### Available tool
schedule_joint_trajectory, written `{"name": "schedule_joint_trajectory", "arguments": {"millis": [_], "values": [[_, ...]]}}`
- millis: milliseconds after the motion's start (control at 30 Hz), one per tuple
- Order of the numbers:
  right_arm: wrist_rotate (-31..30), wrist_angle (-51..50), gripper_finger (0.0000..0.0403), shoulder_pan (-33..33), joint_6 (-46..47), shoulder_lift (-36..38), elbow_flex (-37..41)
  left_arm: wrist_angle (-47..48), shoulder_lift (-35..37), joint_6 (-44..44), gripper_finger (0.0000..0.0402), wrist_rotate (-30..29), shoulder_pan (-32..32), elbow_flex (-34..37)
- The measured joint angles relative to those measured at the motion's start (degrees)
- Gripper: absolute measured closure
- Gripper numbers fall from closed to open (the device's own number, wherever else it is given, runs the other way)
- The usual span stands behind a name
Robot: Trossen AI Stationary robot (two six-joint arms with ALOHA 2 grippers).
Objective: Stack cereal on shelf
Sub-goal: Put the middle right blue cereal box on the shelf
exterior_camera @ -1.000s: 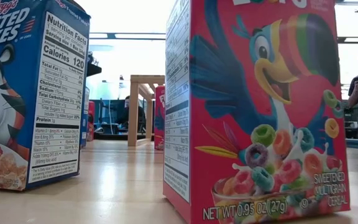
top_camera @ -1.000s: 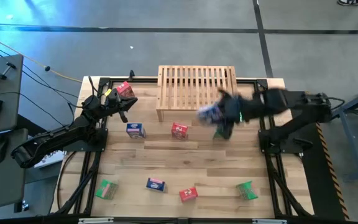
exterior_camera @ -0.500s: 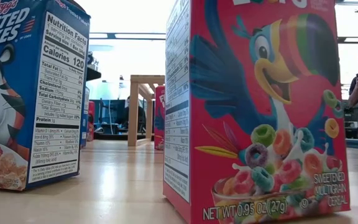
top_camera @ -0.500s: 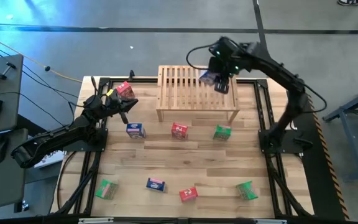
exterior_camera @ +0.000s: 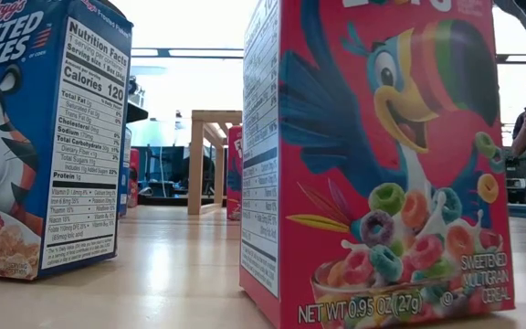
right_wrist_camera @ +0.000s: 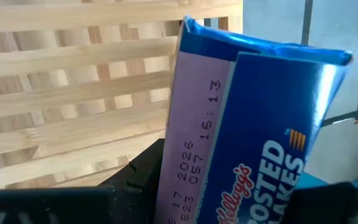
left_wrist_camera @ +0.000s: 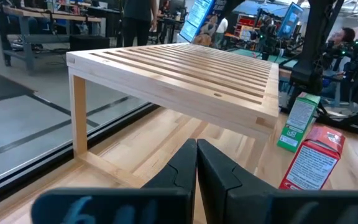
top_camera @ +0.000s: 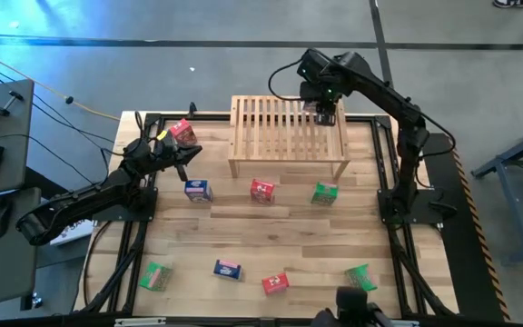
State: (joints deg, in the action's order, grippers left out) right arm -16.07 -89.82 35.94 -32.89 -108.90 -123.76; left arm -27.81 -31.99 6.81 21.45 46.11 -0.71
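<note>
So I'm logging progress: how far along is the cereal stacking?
Done: nothing; the light-wood slatted shelf is bare. In hand: the right hand holds a blue-and-white cereal box over its far right corner. Left: eight boxes on the table.

In the low view a blue cereal box (exterior_camera: 44, 137) and a red cereal box (exterior_camera: 377, 160) stand so near that the edges cut both off, and they hide most of the shelf (exterior_camera: 206, 160) behind. From above, the right gripper (top_camera: 324, 111) covers the box it holds. A dark shape (top_camera: 352, 304) at the bottom edge is unclear.
</note>
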Motion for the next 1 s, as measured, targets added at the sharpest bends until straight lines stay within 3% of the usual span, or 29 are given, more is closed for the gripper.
{"name": "schedule_joint_trajectory", "arguments": {"millis": [233,567,1000], "values": [[-0.8,0.2,0.0254,0.1,0.8,0.0,0.0,0.0,0.0,0.0,0.0397,0.0,0.0,0.0],[-0.9,1.6,0.0204,-0.1,0.9,0.0,0.0,0.0,0.0,0.1,0.0397,0.0,0.0,0.0],[-3.0,7.3,0.0201,-0.1,0.9,1.8,0.1,-0.1,0.0,0.1,0.0397,0.0,0.0,0.0]]}}
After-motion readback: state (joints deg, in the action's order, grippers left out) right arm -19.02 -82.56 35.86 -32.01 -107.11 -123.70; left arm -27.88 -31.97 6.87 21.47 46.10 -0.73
